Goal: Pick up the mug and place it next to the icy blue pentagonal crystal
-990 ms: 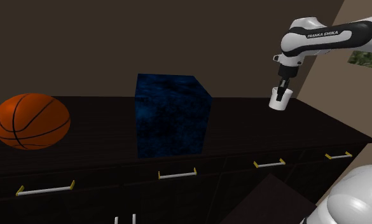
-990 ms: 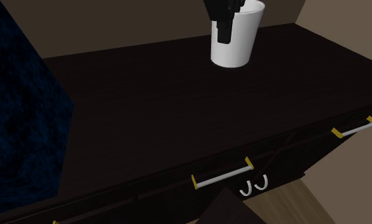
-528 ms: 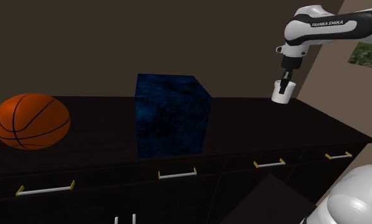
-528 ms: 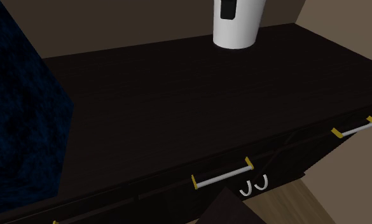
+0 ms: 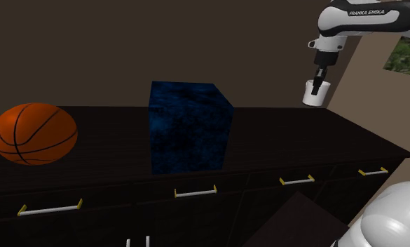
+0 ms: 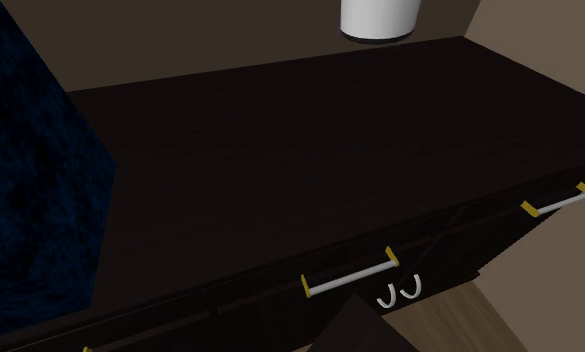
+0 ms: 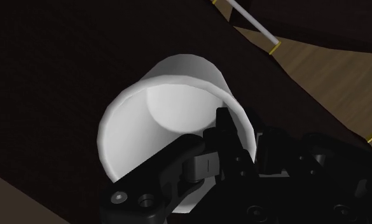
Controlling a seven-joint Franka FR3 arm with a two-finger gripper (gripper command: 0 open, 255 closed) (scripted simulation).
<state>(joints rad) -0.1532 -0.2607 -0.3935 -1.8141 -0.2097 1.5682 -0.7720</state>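
Shoulder view: mug (image 5: 314, 93) is up since a second ago and now hangs clear of the dark cabinet top (image 5: 301, 133), at 2 o'clock from the dark blue block (image 5: 189, 128). Gripper (image 5: 317, 85) is clamped on its rim. Basketball (image 5: 33, 133) sits at 9 o'clock, well apart.

Second exterior view: the mug (image 6: 380, 18) has climbed to 12 o'clock, with just its base left in frame. There's a gap between it and the cabinet top (image 6: 330, 130). Block (image 6: 30, 200) at 9 o'clock.

Wrist view: fingers (image 7: 223, 122) pinch the white mug (image 7: 172, 127) wall, one inside and one outside. Grip looks solid.

Read: pick done, lift underway. Remaining: carry toward 8 o'clock in the shoulder view and set down beside the block, presumably the "crystal".
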